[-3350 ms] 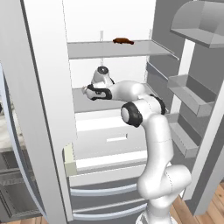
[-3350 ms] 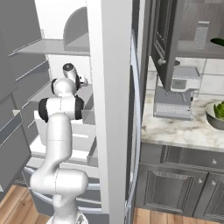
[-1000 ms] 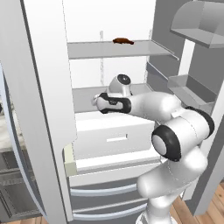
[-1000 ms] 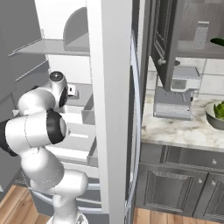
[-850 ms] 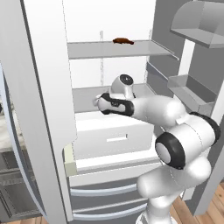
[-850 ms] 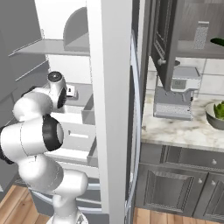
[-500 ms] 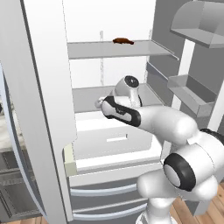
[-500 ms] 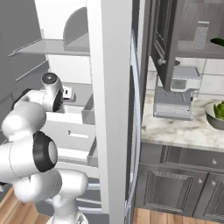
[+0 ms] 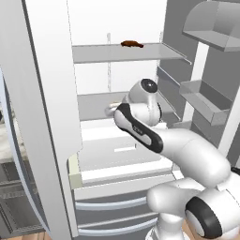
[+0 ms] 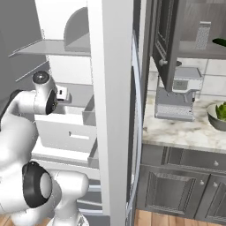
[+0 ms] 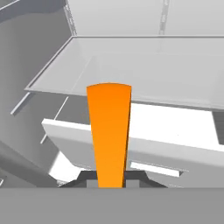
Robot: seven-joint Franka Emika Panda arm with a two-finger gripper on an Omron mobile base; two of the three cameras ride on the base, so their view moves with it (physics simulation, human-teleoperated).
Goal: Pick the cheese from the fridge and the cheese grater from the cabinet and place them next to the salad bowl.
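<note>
The cheese [image 11: 109, 131], an orange wedge, stands between my gripper's [image 11: 109, 180] dark fingertips, which are shut on it. It hangs in the open fridge [image 9: 56, 140], above the front of the light grey shelf [image 11: 175, 78] and the white drawer [image 11: 175, 131]. My hand [image 10: 61, 93] sits just over that drawer [image 9: 122, 145]. The cheese grater [image 10: 202, 35] stands upright on the open shelf of the dark cabinet [image 10: 194, 15]. The salad bowl [image 10: 218, 115] with lettuce rests at the counter's right edge.
A dark brown elongated item [image 9: 132, 44] lies on the fridge's upper shelf. Door bins [image 9: 201, 96] line the open right door. A grey coffee machine [image 10: 175, 95] stands on the marble counter [image 10: 185, 132] between the fridge and the bowl.
The arm has folded, its elbow swinging out toward the cameras. The hand has drawn back from deeper in the fridge to over the white drawer with the cheese in its grip.
</note>
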